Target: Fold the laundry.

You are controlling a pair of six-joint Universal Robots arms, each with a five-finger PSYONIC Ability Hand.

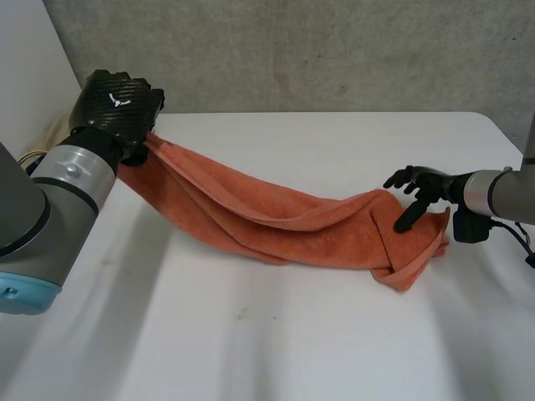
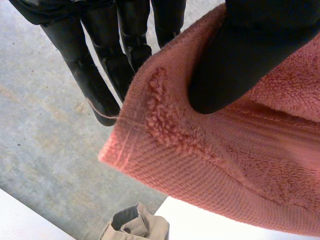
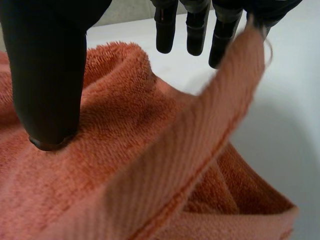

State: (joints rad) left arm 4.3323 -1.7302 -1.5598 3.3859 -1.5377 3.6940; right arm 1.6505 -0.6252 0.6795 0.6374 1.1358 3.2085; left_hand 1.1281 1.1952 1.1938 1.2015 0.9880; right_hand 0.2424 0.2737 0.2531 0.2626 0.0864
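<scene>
An orange towel (image 1: 276, 217) lies stretched in a twisted band across the white table (image 1: 292, 351). My left hand (image 1: 117, 104) holds its far left end lifted off the table. Seen from the left wrist, the thumb (image 2: 235, 60) pinches the towel's hemmed corner (image 2: 165, 145) against the fingers (image 2: 100, 75). My right hand (image 1: 422, 190) is at the towel's bunched right end, open. In the right wrist view its thumb (image 3: 47, 75) rests on the towel (image 3: 125, 165), the fingers (image 3: 195, 30) are straight, and a hemmed flap (image 3: 240, 85) sticks up free near the hand.
A grey concrete wall (image 1: 334, 50) runs behind the table's far edge. A beige piece of cloth (image 2: 135, 227) shows past the table's left side in the left wrist view. Bare tabletop lies in front of the towel.
</scene>
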